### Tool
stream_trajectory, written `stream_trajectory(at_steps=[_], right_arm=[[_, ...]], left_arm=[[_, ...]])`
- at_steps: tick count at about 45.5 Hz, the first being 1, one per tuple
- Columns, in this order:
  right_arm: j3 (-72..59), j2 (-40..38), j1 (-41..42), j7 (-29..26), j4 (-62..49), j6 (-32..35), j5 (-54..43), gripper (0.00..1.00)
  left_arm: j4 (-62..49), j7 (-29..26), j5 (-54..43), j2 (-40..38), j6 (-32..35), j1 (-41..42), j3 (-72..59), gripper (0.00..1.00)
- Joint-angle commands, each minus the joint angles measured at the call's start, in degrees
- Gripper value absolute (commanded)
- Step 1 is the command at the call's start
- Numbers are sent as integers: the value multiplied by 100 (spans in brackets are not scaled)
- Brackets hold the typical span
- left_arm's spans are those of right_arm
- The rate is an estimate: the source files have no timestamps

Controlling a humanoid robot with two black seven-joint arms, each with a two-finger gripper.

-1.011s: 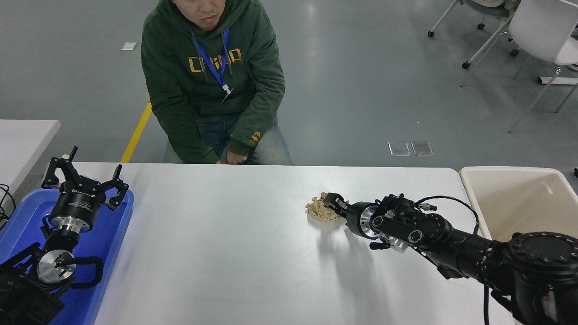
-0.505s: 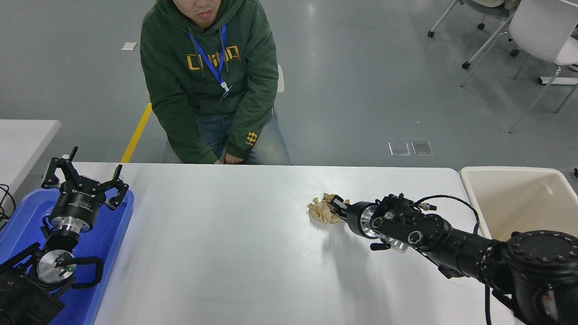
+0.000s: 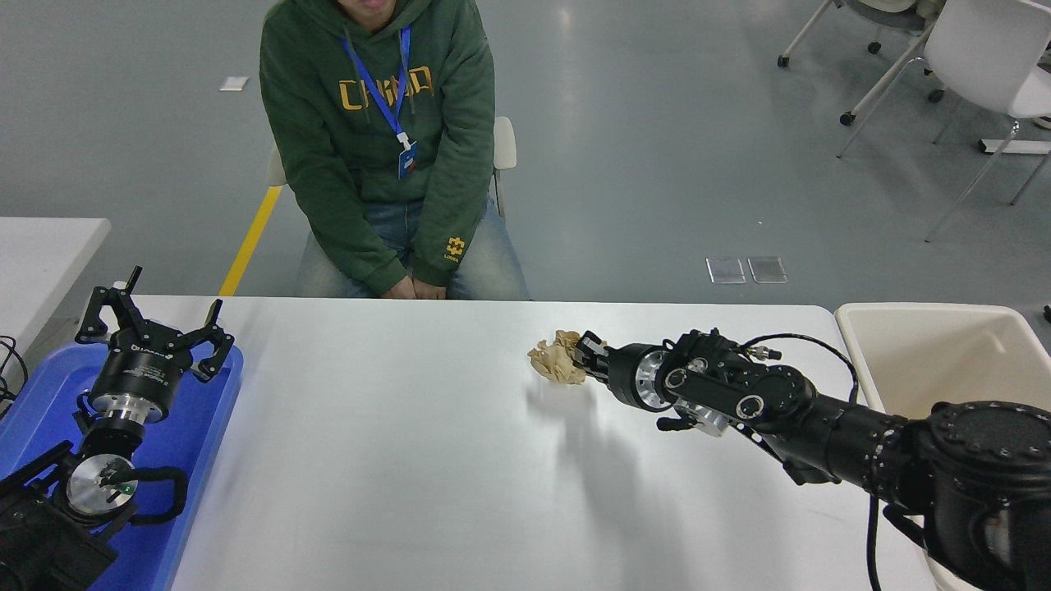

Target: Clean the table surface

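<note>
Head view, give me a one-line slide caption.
Right gripper holds a crumpled brown paper wad over the table surface; left gripper parked above the blue tray.

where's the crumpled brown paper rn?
Head view: the crumpled brown paper is right of the table's centre, towards the far edge, clamped in the right gripper, apparently lifted off the surface.

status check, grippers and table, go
Right gripper shut on crumpled brown paper, raised above the table surface. Left gripper open, parked over blue tray. Nothing blocking.
</note>
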Motion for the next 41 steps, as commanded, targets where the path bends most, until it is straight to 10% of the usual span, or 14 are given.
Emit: stream_trajectory(at_steps=[1,33,41], right_arm=[[437,-1014,211,2,1213,168,13,0],[2529,-4521,-553,318,3403,194,13,0],[3118,-5075,-1405,1247,3350,230,13,0]], left_arm=[[0,0,0,-3,-2,-1,0,100],[0,0,0,-3,-2,-1,0,100],[0,0,0,-3,-2,-1,0,100]])
